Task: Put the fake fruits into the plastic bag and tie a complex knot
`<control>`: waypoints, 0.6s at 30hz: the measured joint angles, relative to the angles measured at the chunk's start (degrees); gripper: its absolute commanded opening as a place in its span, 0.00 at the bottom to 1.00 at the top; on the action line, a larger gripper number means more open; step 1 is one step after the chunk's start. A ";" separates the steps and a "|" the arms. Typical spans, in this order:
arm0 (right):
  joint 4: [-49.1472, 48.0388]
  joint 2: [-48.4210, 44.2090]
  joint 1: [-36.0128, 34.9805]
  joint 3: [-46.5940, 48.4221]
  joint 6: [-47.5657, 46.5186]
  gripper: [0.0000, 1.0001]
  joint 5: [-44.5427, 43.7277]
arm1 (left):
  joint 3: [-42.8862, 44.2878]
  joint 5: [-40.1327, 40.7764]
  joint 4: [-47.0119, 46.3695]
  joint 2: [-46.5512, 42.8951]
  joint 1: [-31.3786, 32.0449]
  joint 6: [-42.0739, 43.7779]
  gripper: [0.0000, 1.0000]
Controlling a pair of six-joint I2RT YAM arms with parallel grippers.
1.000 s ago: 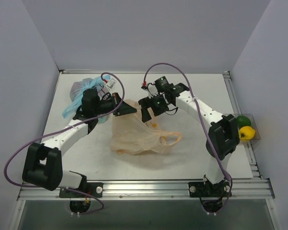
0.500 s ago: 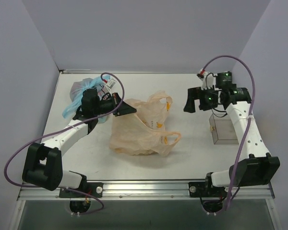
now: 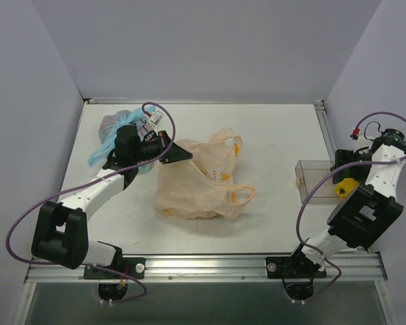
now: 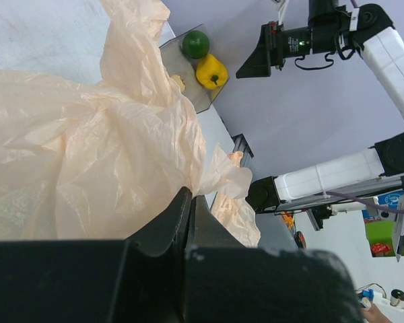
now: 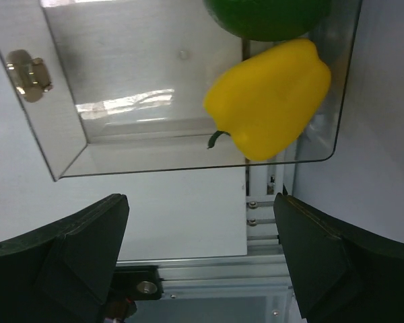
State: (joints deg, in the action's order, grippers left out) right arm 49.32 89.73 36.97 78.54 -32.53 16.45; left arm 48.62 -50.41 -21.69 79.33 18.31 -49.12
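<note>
Since a second earlier, your right arm (image 3: pixel 382 172) had swung off the middle of the table (image 3: pixel 277 135) to its far right edge, while your left arm (image 3: pixel 88 193) had kept its place. The right gripper (image 5: pixel 200 202) hung with its jaws spread wide and empty above the clear tray (image 5: pixel 67 134). In that tray the yellow pepper (image 5: pixel 273 94) lay just beside a green fruit (image 5: pixel 266 13) at the outer end. Your left gripper (image 4: pixel 188 205) was pinched tight on a fold of the peach-orange plastic bag (image 3: pixel 193 193), holding that edge up. The rest of the bag lay crumpled at mid-table, its two loop handles (image 3: pixel 235 145) untied. Behind the left arm sat a clear bag with light-blue handles (image 3: pixel 111 132).
</note>
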 measured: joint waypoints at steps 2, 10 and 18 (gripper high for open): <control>-0.63 3.04 1.55 0.70 -1.25 0.96 -1.14 | 0.00 0.00 0.00 0.00 0.00 0.00 0.00; -4.26 7.48 1.18 0.79 -2.12 0.99 -4.15 | 0.00 0.07 0.00 0.09 0.00 -0.02 0.00; -7.72 11.54 0.85 0.72 1.05 1.00 -8.15 | 0.00 0.09 0.00 0.13 0.00 0.00 0.00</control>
State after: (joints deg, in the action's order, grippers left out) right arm 41.60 101.27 37.82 79.26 -31.48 8.29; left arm 48.62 -50.33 -21.69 79.46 18.31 -49.12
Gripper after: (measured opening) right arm 0.999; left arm 0.029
